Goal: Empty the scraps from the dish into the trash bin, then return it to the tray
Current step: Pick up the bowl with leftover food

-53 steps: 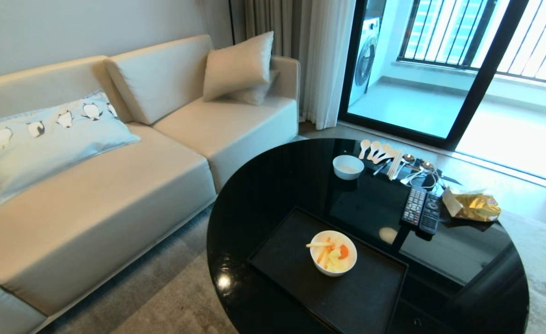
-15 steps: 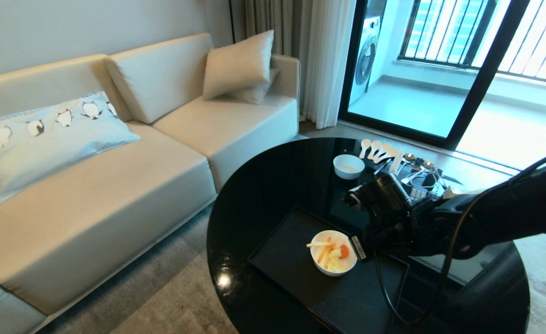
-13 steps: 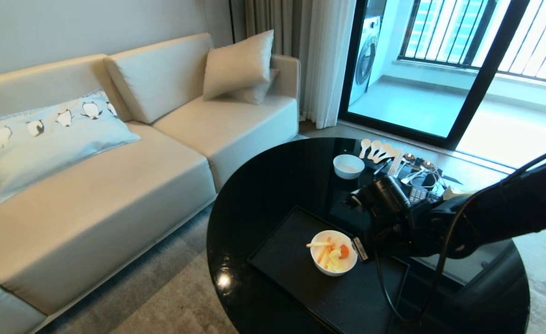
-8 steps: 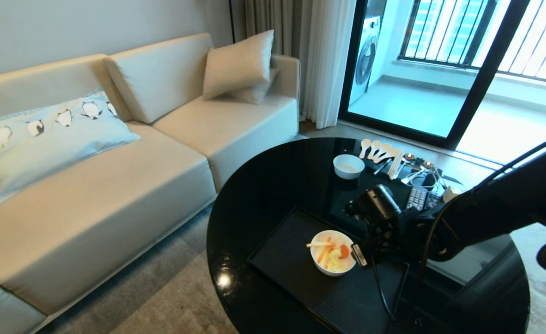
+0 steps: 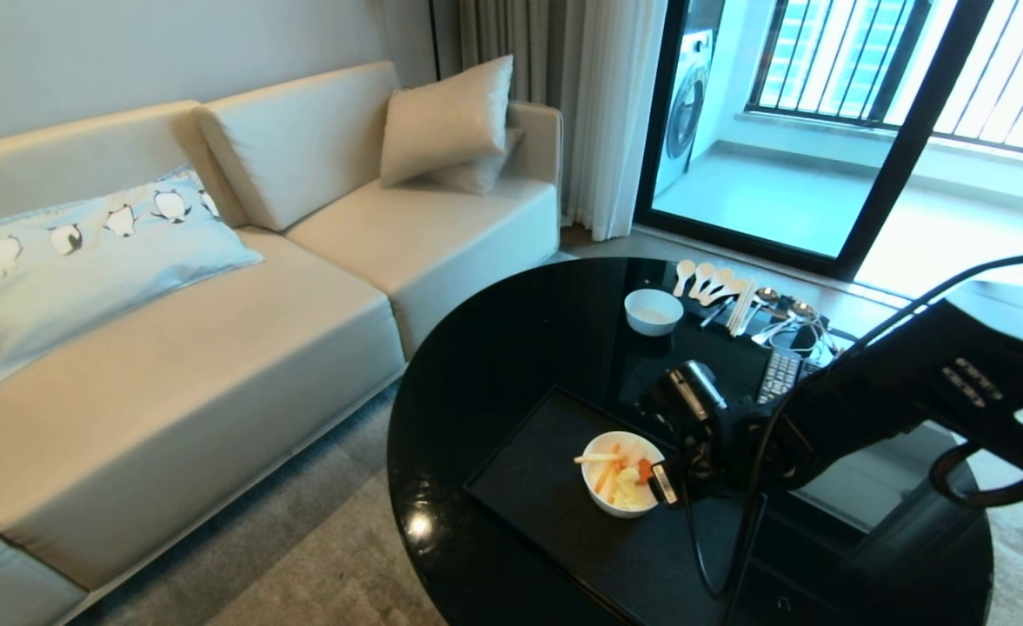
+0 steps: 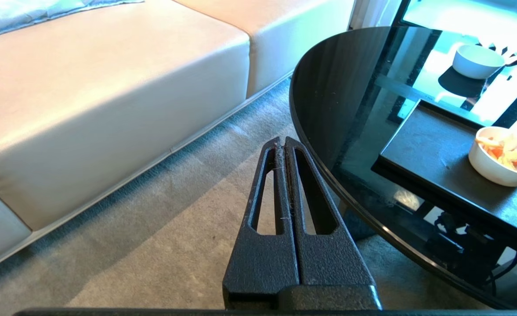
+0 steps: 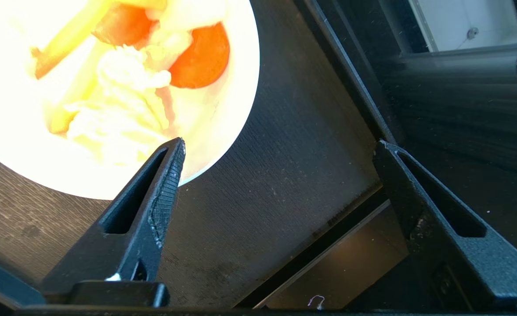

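Note:
The dish [image 5: 620, 509], a white bowl holding orange and pale yellow scraps [image 5: 622, 476], sits on the black tray [image 5: 546, 469] on the table. My right gripper [image 5: 660, 476] hangs open at the dish's right rim. In the right wrist view the gripper [image 7: 280, 141] has one fingertip [image 7: 172, 158] over the inside of the dish [image 7: 216, 131] near the scraps [image 7: 199, 57]. The other finger stands outside, above the tray's edge [image 7: 355, 109]. My left gripper [image 6: 282, 139] is shut and parked low over the carpet, left of the table. The trash bin is out of view.
The round black glass table [image 5: 494, 348] also carries a smaller white bowl [image 5: 652, 311], spoons and chopsticks [image 5: 720, 291] and a remote [image 5: 776, 376] at the back. A beige sofa [image 5: 215, 348] stands to the left, with carpet between it and the table.
The right arm came in from the right and has lowered and moved left to the dish's right rim. The dish and tray have not moved.

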{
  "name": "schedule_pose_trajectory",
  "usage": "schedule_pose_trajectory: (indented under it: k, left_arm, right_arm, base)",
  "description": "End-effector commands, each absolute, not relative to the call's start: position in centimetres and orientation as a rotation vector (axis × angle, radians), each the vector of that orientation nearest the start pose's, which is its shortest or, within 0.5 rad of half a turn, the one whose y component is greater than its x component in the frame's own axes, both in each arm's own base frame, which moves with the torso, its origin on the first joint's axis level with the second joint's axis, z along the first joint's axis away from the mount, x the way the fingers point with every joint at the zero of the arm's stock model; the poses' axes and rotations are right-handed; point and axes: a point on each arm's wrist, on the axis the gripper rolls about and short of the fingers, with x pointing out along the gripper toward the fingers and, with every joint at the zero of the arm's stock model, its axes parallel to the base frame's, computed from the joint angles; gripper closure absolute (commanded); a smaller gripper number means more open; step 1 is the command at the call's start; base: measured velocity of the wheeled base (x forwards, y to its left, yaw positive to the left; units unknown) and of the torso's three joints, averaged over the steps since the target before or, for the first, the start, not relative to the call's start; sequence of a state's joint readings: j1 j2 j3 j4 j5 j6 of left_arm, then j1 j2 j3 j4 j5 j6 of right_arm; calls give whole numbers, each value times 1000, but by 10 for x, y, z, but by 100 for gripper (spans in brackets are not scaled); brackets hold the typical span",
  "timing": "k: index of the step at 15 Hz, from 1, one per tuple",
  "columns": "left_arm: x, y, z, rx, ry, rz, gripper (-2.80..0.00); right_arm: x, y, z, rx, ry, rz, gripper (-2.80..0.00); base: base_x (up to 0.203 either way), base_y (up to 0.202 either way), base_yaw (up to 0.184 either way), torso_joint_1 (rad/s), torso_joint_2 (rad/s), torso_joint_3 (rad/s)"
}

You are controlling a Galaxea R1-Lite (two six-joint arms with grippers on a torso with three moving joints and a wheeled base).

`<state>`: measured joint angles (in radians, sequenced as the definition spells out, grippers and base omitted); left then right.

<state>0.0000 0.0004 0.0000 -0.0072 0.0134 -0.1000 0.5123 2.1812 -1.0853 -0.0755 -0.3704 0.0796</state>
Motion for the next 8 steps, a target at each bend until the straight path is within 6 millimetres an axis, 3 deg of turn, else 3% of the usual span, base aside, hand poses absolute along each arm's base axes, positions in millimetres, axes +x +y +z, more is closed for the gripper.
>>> schedule_pose_trajectory:
  k: [1,8]
  left_arm:
    - [-23,0,76,-101,-8,13,0]
    - [-23,0,76,-101,-8,13,0]
  right_arm:
    - [329,177,32,-373,938,89,-280]
    - [338,188,22,-338,933,67,-280]
  base:
    - [0,0,0,0,0,0]
    - [0,0,0,0,0,0]
